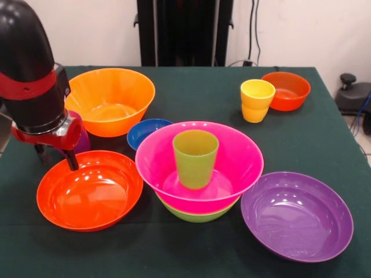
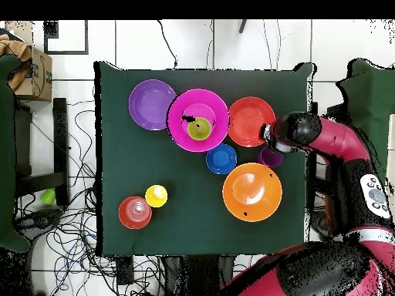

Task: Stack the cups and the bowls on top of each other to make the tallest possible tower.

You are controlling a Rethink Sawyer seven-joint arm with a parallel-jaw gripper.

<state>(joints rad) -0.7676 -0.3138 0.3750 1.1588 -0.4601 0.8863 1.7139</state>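
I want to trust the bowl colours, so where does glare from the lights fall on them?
Front view: bright specks dot the inside of the large red-orange bowl, a soft sheen lies in the purple bowl. Overhead view: the small red-orange bowl has a pale washed-out centre.

glossy black arm (image 1: 26, 63) — red bands, red-black wrist

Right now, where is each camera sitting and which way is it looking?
Front view: across the table, facing the robot; the arm comes down at left, over the red-orange bowl.
Overhead view: above the table, looking straight down; the arm reaches in from the right.
Both show the pink bowl holding the green cup.
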